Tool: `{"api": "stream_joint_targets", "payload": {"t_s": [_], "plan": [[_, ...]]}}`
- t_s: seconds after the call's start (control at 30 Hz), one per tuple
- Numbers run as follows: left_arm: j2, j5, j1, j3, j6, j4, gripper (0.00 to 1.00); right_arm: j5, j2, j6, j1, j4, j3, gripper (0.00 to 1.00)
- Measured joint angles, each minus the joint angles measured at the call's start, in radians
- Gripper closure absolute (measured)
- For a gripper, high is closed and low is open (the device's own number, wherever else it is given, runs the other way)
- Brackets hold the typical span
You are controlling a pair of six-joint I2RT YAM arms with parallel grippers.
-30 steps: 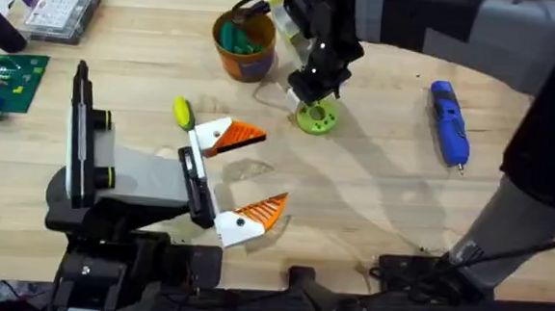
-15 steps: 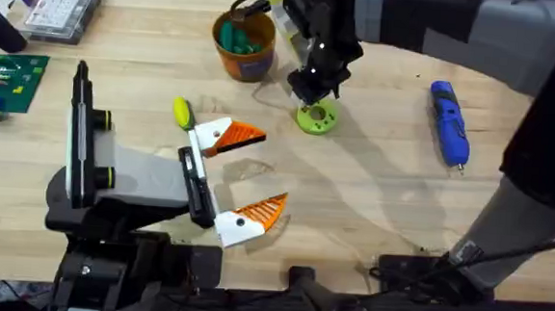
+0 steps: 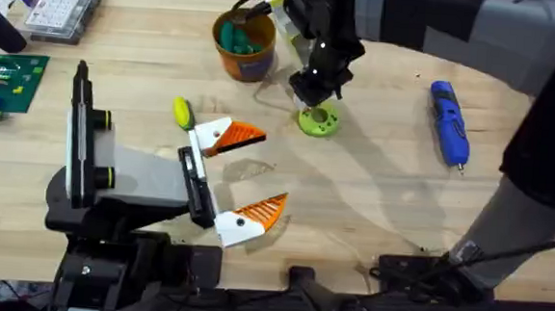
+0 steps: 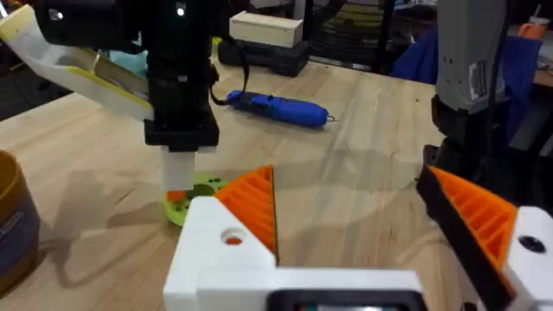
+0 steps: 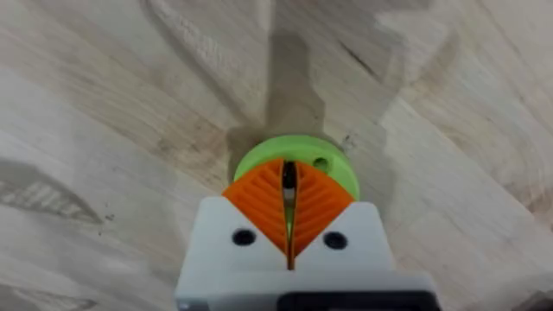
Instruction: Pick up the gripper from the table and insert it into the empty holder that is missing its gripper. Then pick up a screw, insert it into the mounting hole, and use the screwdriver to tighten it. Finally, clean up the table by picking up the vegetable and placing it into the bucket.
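Overhead view. Right claw (image 3: 317,90): pointing down, directly over a green round holder (image 3: 318,120) lying on the table (image 3: 371,200), its tip at or just above the disc. Orange bucket (image 3: 245,45): just beside the right claw, toward the table's far edge, teal contents inside. Blue screwdriver (image 3: 448,122): flat on the table, well apart from the right claw on the right side, bit toward the near edge. Left claw (image 3: 228,177): well above the table's near middle, white fingers with orange pads spread wide, nothing between them. Yellow-green vegetable (image 3: 181,112): just beside the left claw's far finger. Clear compartment box (image 3: 63,7) and green board (image 3: 7,79): far left corner.

Left wrist view. Left claw (image 4: 363,220): pads wide apart, holding nothing. Right claw (image 4: 181,177): standing upright over the holder (image 4: 186,203). Screwdriver (image 4: 276,108): beyond it on the table.

Right wrist view. Right claw (image 5: 289,203): orange pads pressed together on a thin dark item, apparently a small screw (image 5: 289,177), over the holder (image 5: 298,164), beside its small hole.
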Motion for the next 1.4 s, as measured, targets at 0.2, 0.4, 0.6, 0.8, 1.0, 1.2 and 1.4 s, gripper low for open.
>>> {"api": "stream_joint_targets", "payload": {"t_s": [0.2, 0.4, 0.6, 0.8, 1.0, 1.2, 1.4], "plan": [[0.000, 0.000, 0.000, 0.000, 0.000, 0.000, 0.015, -0.001, -0.006, 0.000, 0.000, -0.121, 0.080, 0.994], [0.000, 0.000, 0.000, 0.000, 0.000, -0.001, 0.015, -0.004, -0.022, 0.000, 0.000, -0.258, 0.216, 0.994], [0.000, 0.000, 0.000, 0.000, 0.000, 0.000, 0.014, -0.008, -0.026, 0.000, 0.001, -0.379, 0.370, 0.994], [0.000, 0.000, 0.000, 0.000, 0.000, -0.001, 0.014, -0.009, -0.026, 0.000, 0.025, -0.476, 0.537, 0.994], [0.000, 0.000, 0.000, 0.000, 0.000, -0.001, 0.015, -0.011, -0.027, 0.000, 0.093, -0.532, 0.672, 0.994], [0.000, 0.000, 0.000, 0.000, 0.000, -0.001, 0.014, -0.011, -0.051, 0.000, 0.174, -0.564, 0.751, 0.994], [0.000, 0.000, 0.000, 0.000, 0.000, -0.001, 0.014, -0.012, -0.088, -0.001, 0.235, -0.598, 0.768, 0.994]]}}
